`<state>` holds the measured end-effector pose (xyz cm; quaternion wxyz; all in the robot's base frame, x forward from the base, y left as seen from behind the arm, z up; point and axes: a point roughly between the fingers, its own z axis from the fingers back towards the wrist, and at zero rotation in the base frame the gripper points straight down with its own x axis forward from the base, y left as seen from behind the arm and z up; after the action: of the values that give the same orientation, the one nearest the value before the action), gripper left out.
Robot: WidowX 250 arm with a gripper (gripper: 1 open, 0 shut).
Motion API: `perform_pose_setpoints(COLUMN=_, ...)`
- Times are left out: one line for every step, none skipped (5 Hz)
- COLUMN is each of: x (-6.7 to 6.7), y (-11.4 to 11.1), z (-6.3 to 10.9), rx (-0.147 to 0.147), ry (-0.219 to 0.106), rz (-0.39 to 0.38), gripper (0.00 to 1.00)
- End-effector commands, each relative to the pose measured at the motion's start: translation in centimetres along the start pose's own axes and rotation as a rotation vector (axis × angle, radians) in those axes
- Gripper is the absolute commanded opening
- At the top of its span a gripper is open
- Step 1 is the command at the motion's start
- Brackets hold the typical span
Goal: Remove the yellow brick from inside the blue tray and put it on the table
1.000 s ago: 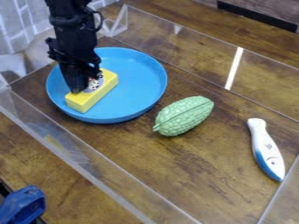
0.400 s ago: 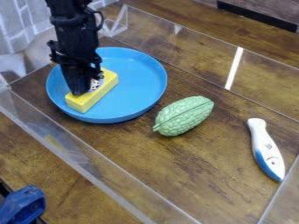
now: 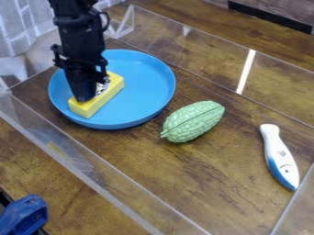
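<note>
Next to nothing has moved since the earlier frame: the arm (image 3: 76, 32) stands in the same spot over the left part of the blue tray (image 3: 147, 87), and the yellow brick (image 3: 103, 98) has the same place and angle as before. The gripper (image 3: 84, 92) points straight down, fingers clenched on the yellow brick at its left, label end; the black fingertips cover most of the red-and-white label, with only a bit of it showing just right of them. The brick is inside the tray, on the left half near the front-left rim, long side running diagonally from lower left to upper right. Cannot tell if its underside is clear of the tray floor or resting on it. The tray sits on the dark wood-plank worktop (image 3: 135, 179), toward the back left. A green ridged oval vegetable (image 3: 193, 121) lies on the worktop just beside the tray's front-right rim, apart from it, tilted with its narrow end up-right. A white-and-blue handled tool (image 3: 278, 154) lies well apart from it near the right edge, lengthwise front to back. Clear glossy panels (image 3: 68, 151) run around the worktop, throwing bright streaks. A blue object (image 3: 18, 216) shows in the bottom-left corner outside the panel, too cropped to name.
</note>
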<state>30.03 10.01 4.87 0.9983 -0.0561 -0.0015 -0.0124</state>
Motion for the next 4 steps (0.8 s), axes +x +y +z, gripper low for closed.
perform_pose_setpoints(x=1.2, y=0.3, z=4.5, rx=0.036, ry=-0.117, rz=-0.002, gripper=0.0)
perform_pose_setpoints(x=1.7, y=0.1, z=6.2, rx=0.031, ry=-0.155, rz=-0.007, gripper=0.0)
perform_pose_setpoints(x=2.2, y=0.0, z=7.2, rx=0.022, ry=-0.175, rz=-0.012, gripper=1.0)
perform_pose_setpoints(x=2.3, y=0.2, z=6.5, rx=0.02, ry=-0.176, rz=-0.015, gripper=1.0)
